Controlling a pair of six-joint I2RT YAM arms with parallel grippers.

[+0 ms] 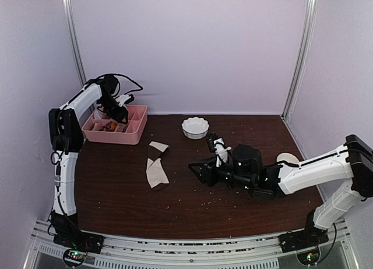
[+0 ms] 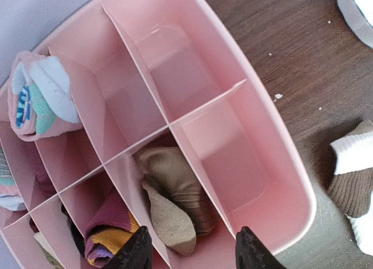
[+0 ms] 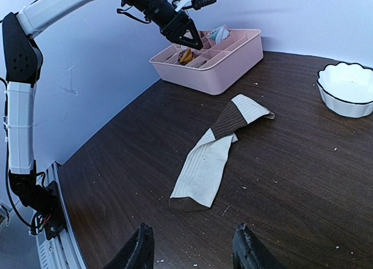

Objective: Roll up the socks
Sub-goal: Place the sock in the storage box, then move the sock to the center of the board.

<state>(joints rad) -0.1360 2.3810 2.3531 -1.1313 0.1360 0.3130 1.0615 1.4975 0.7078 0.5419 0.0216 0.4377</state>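
Divided bin at table back-left; bowl back-centre, to its right. Flat sock on table before both. Rolled sock in a bin compartment (another roll in the next).

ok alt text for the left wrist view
A pink divided tray fills the view, with a bundled tan-brown sock in the compartment under the open left gripper. Other compartments hold colourful sock bundles; a cream and brown sock lies on the table at right.
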